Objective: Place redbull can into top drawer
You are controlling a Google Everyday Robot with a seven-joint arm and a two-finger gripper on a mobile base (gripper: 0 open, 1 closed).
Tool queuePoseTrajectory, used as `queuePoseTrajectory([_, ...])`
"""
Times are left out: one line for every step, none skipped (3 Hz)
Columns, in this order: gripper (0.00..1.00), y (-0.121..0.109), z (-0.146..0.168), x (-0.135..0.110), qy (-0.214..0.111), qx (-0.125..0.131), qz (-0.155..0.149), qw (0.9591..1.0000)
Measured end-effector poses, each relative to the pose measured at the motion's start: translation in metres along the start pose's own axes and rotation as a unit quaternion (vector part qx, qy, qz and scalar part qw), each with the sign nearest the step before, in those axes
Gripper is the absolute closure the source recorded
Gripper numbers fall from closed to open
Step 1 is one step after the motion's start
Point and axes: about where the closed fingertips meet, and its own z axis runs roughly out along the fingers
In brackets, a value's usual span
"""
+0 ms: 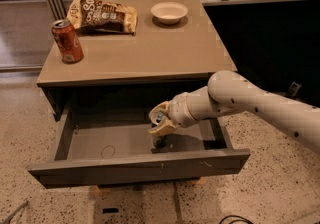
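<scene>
The top drawer (140, 168) is pulled wide open below the cabinet top. My gripper (160, 124) reaches down into the drawer's right half from the right. It is opening around the redbull can (160, 141), which stands upright. The can's dark lower end shows just above or on the drawer floor, and a bit of blue and silver shows between the tan fingers (163, 129). Most of the can is hidden by the gripper.
On the cabinet top (150, 53) stand a red soda can (67, 41) at the left, a chip bag (102, 15) at the back and a small white bowl (169, 12) at the back right. The drawer's left half holds nothing. Speckled floor lies around the cabinet.
</scene>
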Motion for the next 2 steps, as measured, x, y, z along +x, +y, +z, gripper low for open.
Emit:
queuePoseTrajectory([0.5, 0.0, 0.0, 0.0, 0.0, 0.0, 0.0, 1.0])
queuePoseTrajectory([0.27, 0.0, 0.0001, 0.0, 0.0, 0.0, 0.0, 1.0])
